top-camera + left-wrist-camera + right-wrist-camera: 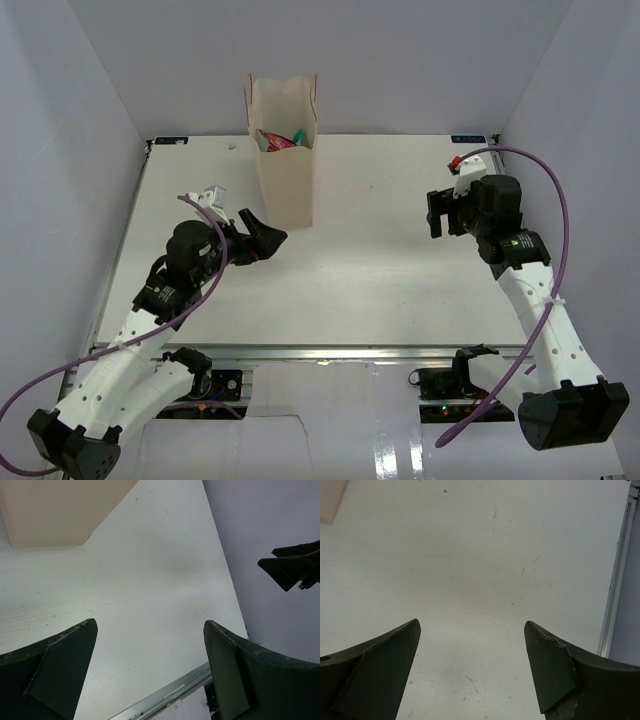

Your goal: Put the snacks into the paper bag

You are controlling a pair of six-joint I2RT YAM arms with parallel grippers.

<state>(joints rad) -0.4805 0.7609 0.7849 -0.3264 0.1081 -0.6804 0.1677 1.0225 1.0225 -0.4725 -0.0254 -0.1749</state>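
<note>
The paper bag [283,170] stands upright at the back of the table, left of centre. Its open top shows snacks inside: a pink-red packet [272,140] and a teal one [298,135]. No packet lies on the table in any view. My left gripper [264,232] is open and empty, just left of the bag's base. The left wrist view shows its fingers [65,670] spread wide and the bag's base [50,510] at the upper left. My right gripper [432,213] is open and empty well to the right of the bag, over bare table [472,625].
White walls enclose the table on three sides. A metal rail [330,352] runs along the near edge, also at the right of the right wrist view as a rail [615,580]. The right gripper's fingers [292,567] show at the right of the left wrist view.
</note>
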